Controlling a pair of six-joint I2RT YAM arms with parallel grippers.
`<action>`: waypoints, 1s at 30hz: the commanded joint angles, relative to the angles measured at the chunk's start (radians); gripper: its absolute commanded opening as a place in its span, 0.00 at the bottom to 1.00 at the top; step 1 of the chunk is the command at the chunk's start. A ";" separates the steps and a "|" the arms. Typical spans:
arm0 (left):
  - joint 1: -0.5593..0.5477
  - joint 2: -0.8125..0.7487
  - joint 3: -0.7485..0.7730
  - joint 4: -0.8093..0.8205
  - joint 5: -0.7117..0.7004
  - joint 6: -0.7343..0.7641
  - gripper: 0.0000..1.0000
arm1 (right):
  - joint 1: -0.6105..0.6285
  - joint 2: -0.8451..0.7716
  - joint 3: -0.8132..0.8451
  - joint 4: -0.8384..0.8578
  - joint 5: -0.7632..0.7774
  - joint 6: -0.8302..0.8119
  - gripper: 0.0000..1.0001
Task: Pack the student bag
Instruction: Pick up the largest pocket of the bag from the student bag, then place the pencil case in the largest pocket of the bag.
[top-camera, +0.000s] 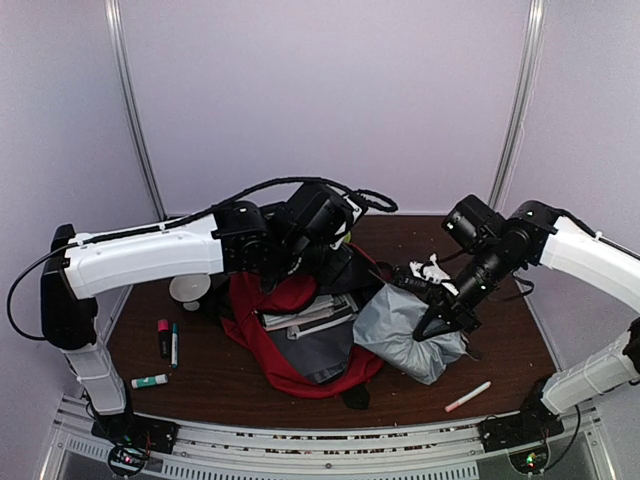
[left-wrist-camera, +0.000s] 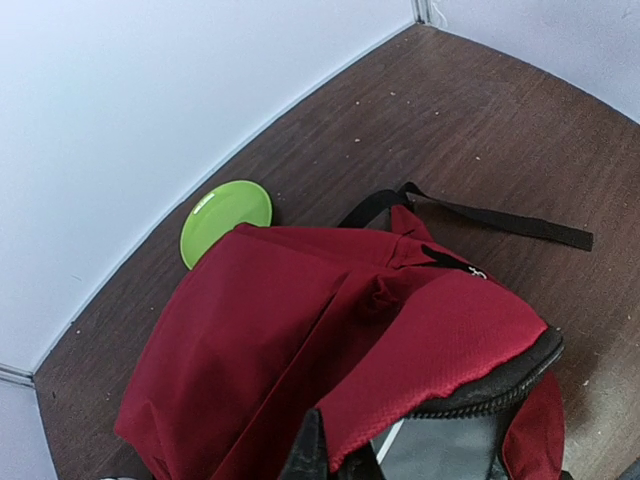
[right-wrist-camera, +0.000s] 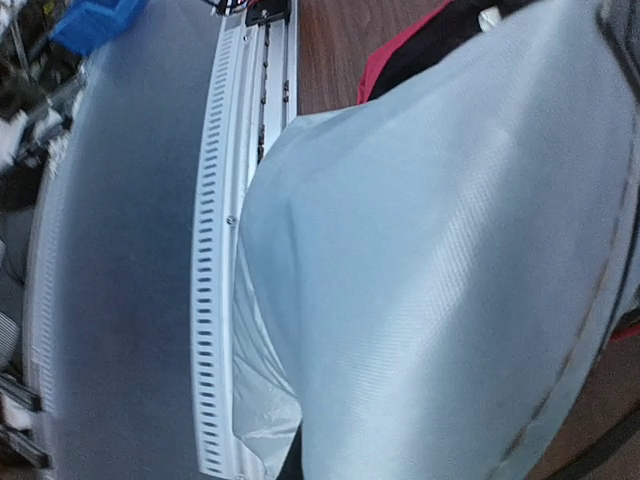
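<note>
Student bag (left-wrist-camera: 300, 320) in left end effector (left-wrist-camera: 325, 460)

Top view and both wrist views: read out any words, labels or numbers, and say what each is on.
No text can be read.
Too small: white mark on green disc.
Too small: labels on markers.
Blurred: covers of books in bag.
No print shows: pouch.

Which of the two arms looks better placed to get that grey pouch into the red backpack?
The right arm. The right gripper is closed on the grey pouch, beside the open red backpack. The left gripper pinches the backpack's fabric, seemingly holding it open, so it looks busy.
</note>
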 joint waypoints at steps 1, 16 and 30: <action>0.012 -0.063 0.000 0.088 0.079 -0.011 0.00 | 0.137 -0.039 0.128 0.124 0.293 -0.151 0.00; 0.024 -0.165 -0.054 0.123 0.185 -0.018 0.00 | 0.380 0.139 0.142 0.339 0.759 -0.595 0.00; 0.024 -0.192 -0.055 0.093 0.266 -0.004 0.00 | 0.479 0.264 0.209 0.486 0.740 -0.653 0.00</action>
